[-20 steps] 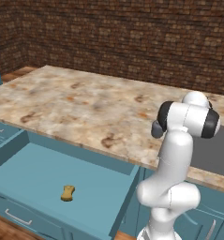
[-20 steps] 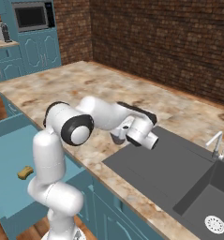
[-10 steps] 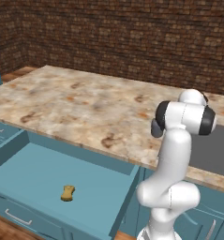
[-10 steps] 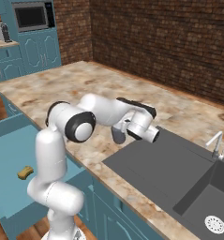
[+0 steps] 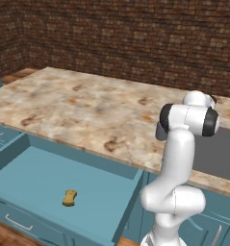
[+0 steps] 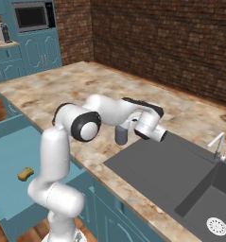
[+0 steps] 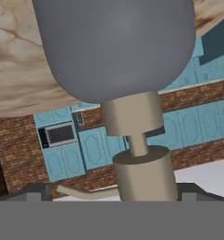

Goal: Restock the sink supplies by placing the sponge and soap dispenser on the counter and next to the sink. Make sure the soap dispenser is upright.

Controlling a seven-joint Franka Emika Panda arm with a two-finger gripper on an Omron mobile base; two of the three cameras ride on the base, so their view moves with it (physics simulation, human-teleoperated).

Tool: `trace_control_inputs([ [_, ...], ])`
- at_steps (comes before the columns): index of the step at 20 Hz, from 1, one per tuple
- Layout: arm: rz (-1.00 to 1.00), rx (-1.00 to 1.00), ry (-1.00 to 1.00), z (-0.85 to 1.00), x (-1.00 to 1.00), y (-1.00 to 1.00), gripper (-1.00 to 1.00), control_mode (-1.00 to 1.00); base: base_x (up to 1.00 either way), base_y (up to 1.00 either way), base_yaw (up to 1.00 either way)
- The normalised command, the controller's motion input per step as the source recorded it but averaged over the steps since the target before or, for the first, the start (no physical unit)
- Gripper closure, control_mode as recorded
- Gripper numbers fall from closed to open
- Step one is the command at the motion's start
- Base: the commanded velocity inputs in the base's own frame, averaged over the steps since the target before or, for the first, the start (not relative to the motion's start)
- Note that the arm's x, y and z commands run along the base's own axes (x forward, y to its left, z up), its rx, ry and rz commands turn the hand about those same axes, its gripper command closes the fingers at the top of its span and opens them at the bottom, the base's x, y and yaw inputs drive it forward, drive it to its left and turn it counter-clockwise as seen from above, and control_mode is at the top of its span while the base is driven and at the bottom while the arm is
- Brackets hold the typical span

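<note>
Right base view puts the beige marbled surface (image 6: 62,90) across the middle of the frame, running from the left edge toward the upper right; the dark grey sink (image 6: 171,170) takes up the lower right, with a deeper basin and drain at the bottom right corner and a thin tap at the right edge; the white arm bends from the lower left across to the centre; an open teal drawer (image 6: 10,156) sits at the left edge, and a microwave is set among teal cabinets in the upper left corner.

Left base view shows the same surface (image 5: 73,105) filling the middle, a brick wall along the top, the drawer (image 5: 39,178) open in the lower left and the arm rising at lower right.

The soap dispenser (image 6: 121,134) stands upright on the surface at the centre of the right base view, just beside the sink's near edge, close under the arm's hand; in the hand view its grey body (image 7: 118,47) fills the top and its tan pump the lower middle; in the left base view a grey part (image 5: 160,131) peeks out left of the arm's elbow.

The pincer (image 6: 154,134) has its jaws spread fully wide and grips nothing.

The sponge (image 5: 69,197) lies on the drawer floor in the lower left of the left base view, well apart from the sink; it shows also at the left edge of the right base view (image 6: 25,174).
</note>
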Motion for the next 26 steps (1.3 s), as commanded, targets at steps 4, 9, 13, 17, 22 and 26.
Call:
trace_control_inputs([
  [4, 0.00, 0.00, 0.00, 0.09, -0.08, 0.11, -1.00, -1.00, 0.00, 0.00, 0.00],
  [9, -0.03, -0.01, -0.03, 0.44, -0.34, 0.24, -1.00, -1.00, 0.00, 0.00, 0.00],
  [13, 0.00, -0.04, -0.11, 0.46, -0.64, 0.29, -1.00, -1.00, 0.00, 0.00, 0.00],
  [17, 0.00, -0.17, -0.15, 0.50, -0.81, 0.69, -1.00, -1.00, 0.00, 0.00, 0.00],
  [22, 0.00, -0.27, -0.11, 0.45, -0.63, 0.97, -1.00, -1.00, 0.00, 0.00, 0.00],
  [26, 0.00, -0.34, -0.09, 0.34, -0.64, 1.00, -1.00, -1.00, 0.00, 0.00, 0.00],
])
